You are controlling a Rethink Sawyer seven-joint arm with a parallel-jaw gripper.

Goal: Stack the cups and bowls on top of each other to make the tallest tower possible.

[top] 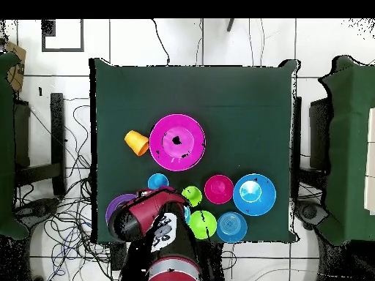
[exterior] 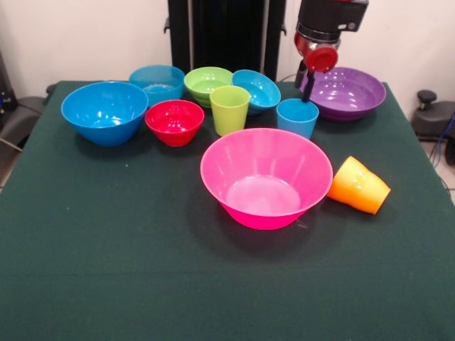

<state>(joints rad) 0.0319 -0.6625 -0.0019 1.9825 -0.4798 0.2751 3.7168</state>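
The huge pink bowl stands upright in mid table with nothing in it. The light blue cup stands upright just behind it. My gripper hangs just above that cup's far rim, in front of the wide purple bowl. The lime green cup stands upright. The orange cup lies on its side beside the pink bowl. The large blue bowl sits right beside the small red bowl. Nothing is stacked.
Beside and behind the cups sit the small red bowl, ribbed cyan bowl, lime green bowl and small blue bowl, close together. In the overhead view my arm covers part of the purple bowl and the small blue bowl.
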